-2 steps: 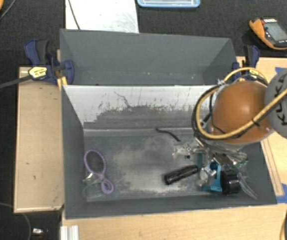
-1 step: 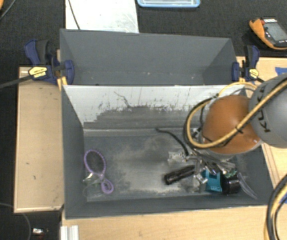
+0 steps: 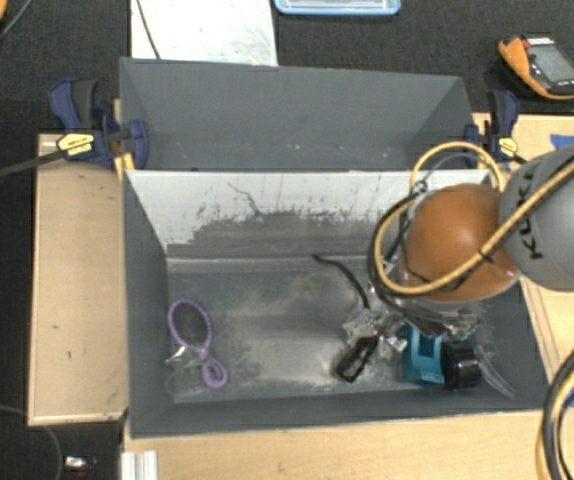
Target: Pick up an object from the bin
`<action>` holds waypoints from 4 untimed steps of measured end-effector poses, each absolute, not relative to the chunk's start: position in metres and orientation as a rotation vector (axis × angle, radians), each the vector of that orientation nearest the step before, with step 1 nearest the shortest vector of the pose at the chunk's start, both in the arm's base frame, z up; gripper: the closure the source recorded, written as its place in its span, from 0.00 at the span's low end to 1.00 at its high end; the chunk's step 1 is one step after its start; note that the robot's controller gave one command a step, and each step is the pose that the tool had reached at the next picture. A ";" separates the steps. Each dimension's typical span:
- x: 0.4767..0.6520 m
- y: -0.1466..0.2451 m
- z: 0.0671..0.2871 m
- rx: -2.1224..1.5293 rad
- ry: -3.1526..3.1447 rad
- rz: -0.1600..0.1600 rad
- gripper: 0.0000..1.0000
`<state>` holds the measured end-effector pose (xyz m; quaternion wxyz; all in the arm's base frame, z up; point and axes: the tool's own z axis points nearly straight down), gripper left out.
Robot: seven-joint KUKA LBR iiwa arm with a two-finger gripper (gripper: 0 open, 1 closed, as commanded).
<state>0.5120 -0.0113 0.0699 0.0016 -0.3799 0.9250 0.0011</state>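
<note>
the gripper is hanging low in the front right part of the grey bin, under the arm's round orange cover. it is sitting right down among a small cluster of things on the floor. a small black piece is lying just at its lower left, touching it or very nearly so. a blue block is lying just to its right, and a short black cylinder is resting against the block's far side, near the right wall. well apart from all this, a purple ring with a short tail is lying by the left wall.

i am not able to tell how wide the gripper is standing open, because the cover and the clutter are hiding its working end. i am also not seeing anything clearly gripped. nothing is looking lifted: the black piece, the blue block and the cylinder all seem to be resting on the bin floor.

i am judging the task to be partway through. getting down to the things looks done, and the black piece is looking like the nearest candidate. a sure grip, the lift and the carry clear of the bin are all still waiting to be done.
</note>
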 end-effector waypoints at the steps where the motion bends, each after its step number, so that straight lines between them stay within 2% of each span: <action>1: 0.512 -0.011 0.070 -1.191 2.904 0.004 1.00; 4: 0.512 -0.011 0.123 -1.185 2.905 0.005 1.00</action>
